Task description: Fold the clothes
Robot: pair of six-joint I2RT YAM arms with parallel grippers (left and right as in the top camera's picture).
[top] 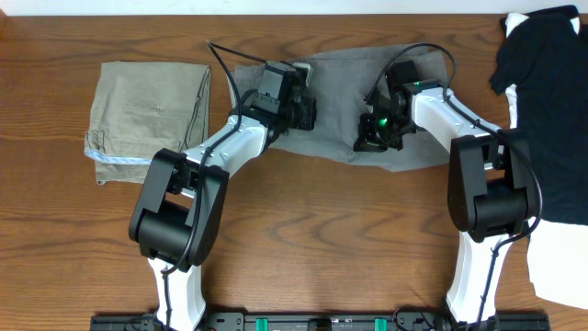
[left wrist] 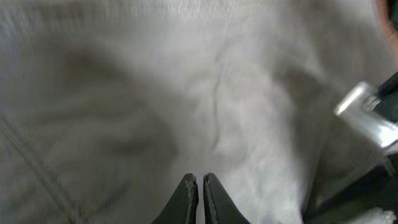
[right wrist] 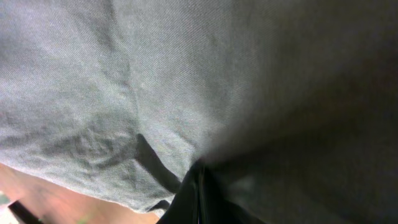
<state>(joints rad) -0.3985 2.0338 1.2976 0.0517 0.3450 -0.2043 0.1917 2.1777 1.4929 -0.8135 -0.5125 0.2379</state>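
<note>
Looking down from overhead, we see the grey shorts [top: 340,69] spread in the middle of the far half of the wooden table [top: 322,239], with both arms reaching onto them, the left arm on their left part and the right arm on their right part. Our left gripper [left wrist: 199,194] has its two dark fingers drawn together, with only a thin slit between the tips. Pale, blurred cloth fills its wrist view, and we cannot tell whether any of it is caught between the fingers. Our right gripper [right wrist: 198,186] is closed tight. A crease in the grey weave runs straight into its fingertips, so it appears to have a pinch of the shorts. A strip of bare wood shows past the hem at the lower left of that view. The olive-khaki shorts [top: 147,101] lie folded well apart at the left of the table, with a pale-blue lining [top: 119,158] showing along their near edge. At the far right lies a black garment [top: 551,110], and a white garment [top: 556,267] shows from beneath it nearer the robot.
</note>
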